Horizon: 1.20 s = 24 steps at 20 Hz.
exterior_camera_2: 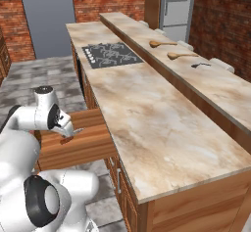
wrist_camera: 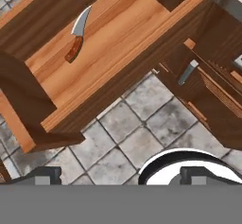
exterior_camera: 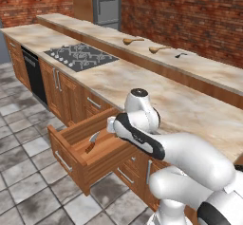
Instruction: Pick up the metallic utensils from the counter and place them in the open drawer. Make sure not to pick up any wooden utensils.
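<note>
Silver-bladed, brown-handled knife (wrist_camera: 78, 35) lies in wide wooden drawer (exterior_camera: 71, 160). Gripper (exterior_camera_2: 68, 129) jaws fully open, empty. Risk: grabbing tan wooden spoons (exterior_camera: 133, 41) near far small silver spoon (exterior_camera: 181, 55).

From my seat, the gripper (wrist_camera: 120, 175) is mostly lost: in the hand view just the tops of its two finger tips (wrist_camera: 43, 175) clear the bottom edge, standing wide apart. In the left base view my own forearm covers it, and it also hides the back right corner of the drawer (exterior_camera: 71, 138) below the hand. The knife (exterior_camera: 92, 142) lying in there is small in that view, but I can separate blade from handle; in the right base view the hand overlaps it. Far beyond the hand on the raised back counter (exterior_camera: 209, 70), a tiny dark-looking utensil (exterior_camera: 180, 55) is too small to identify.
</note>
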Motion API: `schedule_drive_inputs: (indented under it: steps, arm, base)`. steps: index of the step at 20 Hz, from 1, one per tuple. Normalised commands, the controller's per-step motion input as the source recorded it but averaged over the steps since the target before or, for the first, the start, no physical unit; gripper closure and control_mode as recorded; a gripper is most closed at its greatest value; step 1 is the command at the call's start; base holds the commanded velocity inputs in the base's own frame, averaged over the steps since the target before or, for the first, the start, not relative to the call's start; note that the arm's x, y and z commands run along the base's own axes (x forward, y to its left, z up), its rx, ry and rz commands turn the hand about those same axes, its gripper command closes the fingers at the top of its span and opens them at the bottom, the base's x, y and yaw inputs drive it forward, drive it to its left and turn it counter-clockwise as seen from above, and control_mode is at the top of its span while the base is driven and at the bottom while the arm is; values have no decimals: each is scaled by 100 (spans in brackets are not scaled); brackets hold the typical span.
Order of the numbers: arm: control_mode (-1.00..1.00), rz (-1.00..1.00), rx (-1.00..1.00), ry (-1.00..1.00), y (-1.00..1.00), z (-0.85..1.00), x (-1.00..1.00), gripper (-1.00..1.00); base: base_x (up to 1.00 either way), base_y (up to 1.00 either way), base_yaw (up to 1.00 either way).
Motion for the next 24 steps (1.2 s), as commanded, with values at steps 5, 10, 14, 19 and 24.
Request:
schedule_drive_inputs:
  steps: [5,10,14,19,24]
  arm:
    - [-100,49,-14,8,-3,29,-23,-100]
    - [-100,53,-1,-7,-32,0,-56,-100]
    - [-100,36,1,-24,-31,5,-57,-100]
    - [-100,7,3,-17,-27,16,-47,-100]
    - [-100,0,2,-1,-2,6,-6,-100]
  base:
    - [0,0,0]
    - [0,0,0]
    - [0,0,0]
    - [0,0,0]
    - [0,0,0]
